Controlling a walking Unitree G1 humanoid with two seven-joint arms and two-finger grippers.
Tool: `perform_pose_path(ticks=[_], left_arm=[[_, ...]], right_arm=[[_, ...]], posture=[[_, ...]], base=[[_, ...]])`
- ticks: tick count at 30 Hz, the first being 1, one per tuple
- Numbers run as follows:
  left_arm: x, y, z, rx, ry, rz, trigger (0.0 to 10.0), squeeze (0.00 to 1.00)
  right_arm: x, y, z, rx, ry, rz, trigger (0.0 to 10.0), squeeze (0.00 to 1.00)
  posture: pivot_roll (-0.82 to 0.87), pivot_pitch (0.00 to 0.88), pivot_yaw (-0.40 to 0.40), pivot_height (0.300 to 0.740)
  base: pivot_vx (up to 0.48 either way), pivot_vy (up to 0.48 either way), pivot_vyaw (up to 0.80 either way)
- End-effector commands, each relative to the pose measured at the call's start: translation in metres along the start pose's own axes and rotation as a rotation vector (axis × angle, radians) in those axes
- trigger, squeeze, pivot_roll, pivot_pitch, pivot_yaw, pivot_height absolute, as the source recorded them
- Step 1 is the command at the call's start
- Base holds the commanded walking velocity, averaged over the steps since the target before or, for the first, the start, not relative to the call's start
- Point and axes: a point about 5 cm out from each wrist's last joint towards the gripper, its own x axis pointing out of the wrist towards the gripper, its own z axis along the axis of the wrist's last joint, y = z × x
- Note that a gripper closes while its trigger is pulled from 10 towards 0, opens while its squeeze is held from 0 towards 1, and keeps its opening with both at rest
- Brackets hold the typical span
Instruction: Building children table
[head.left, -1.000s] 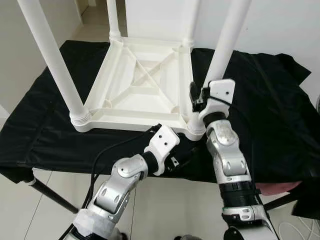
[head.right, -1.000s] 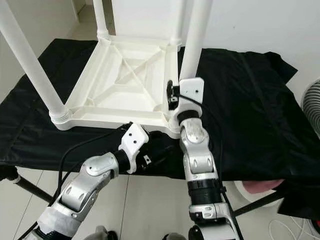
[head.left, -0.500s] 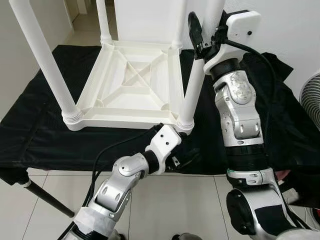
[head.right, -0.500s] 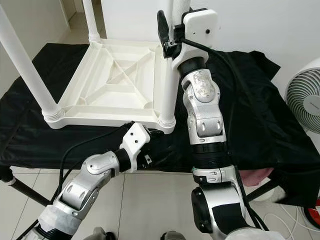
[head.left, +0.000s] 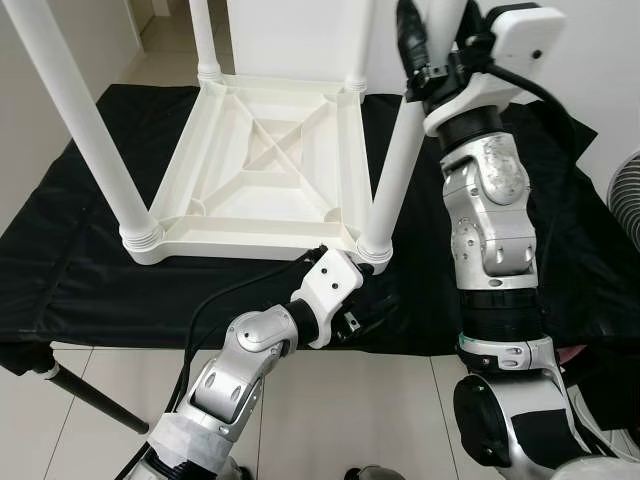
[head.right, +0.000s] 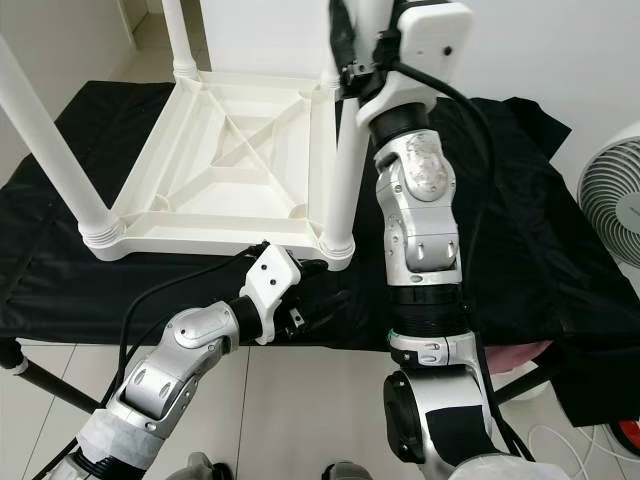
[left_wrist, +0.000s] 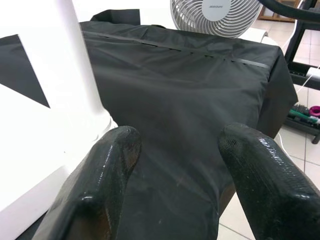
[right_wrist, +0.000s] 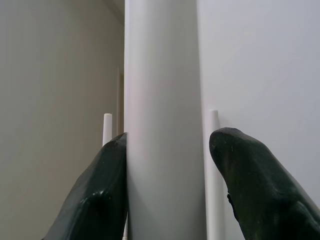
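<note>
R fingers (right_wrist: 102, 200) sit either side of the near-right leg (head.left: 392, 170), high up the tube. One pad touches the leg, the other stands a little off it w/ a gap showing, so the jaws are open around the leg, not clamped. R gripper (head.left: 425, 45) is up near the top of the head view, arm stretched tall above the work.

L fingers (left_wrist: 107, 180) are spread wide, nothing between them but black cloth (head.left: 560, 230). L gripper (head.left: 360, 305) rests low at the front edge of the cloth, just beside the near-right corner of the tabletop (head.left: 265, 170) and the foot of that leg; holds nothing.

The kids' table lies upside down on the cloth-covered stand, ribbed underside up. Count of legs: near-left leg (head.left: 80, 120) seated in its socket, far-left leg (head.left: 205, 40) up, far-right leg (head.left: 360, 45) up, near-right standing in its corner collar. So all four are in place, by the look of it.

Progress: assembly looks nearly done. Left, I'd judge: confirm the near-right leg is fully home, can't tell how tight from here, then flip the table upright. A fan (left_wrist: 215, 15) stands off past the cloth's far edge.
</note>
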Motion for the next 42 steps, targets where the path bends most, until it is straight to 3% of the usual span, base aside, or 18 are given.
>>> perform_pose_path(ticks=[1,14,16,23,26,35,42], left_arm=[[0.001,0.0,-0.002,-0.001,0.006,0.015,10.0,0.0],[0.002,0.001,-0.002,0.002,0.005,0.012,10.0,0.0],[0.001,0.0,-0.002,-0.001,0.006,0.019,10.0,0.0],[0.0,0.0,-0.003,-0.004,0.007,0.024,10.0,0.0],[0.0,0.0,-0.003,-0.005,0.009,0.012,10.0,0.0],[0.0,-0.002,-0.004,-0.007,0.01,-0.002,10.0,0.0],[0.002,-0.003,-0.003,-0.01,0.007,-0.006,10.0,0.0]], right_arm=[[-0.003,-0.004,0.0,0.022,0.004,-0.027,10.0,0.0],[-0.009,0.006,-0.003,-0.031,0.011,0.057,10.0,0.0],[-0.03,0.01,-0.016,-0.066,0.058,0.061,10.0,0.0],[-0.064,0.017,-0.036,-0.062,0.17,0.07,10.0,0.0],[-0.103,0.017,-0.064,-0.05,0.33,0.061,10.0,0.0],[-0.132,0.01,-0.082,-0.074,0.461,0.032,10.0,0.0],[-0.132,0.014,-0.081,-0.071,0.474,0.056,10.0,0.0]], posture=[[-0.11,0.049,0.008,0.74],[-0.1,0.047,0.001,0.74],[-0.1,0.048,-0.002,0.74],[-0.1,0.054,0.001,0.74],[-0.11,0.059,0.011,0.74],[-0.12,0.063,0.018,0.74],[-0.12,0.066,0.017,0.74]], base=[[0.0,0.0,0.0],[0.0,0.0,0.0],[0.0,0.0,0.0],[0.0,0.0,0.0],[0.0,0.0,0.0],[0.0,0.0,0.0],[0.0,0.0,0.0]])
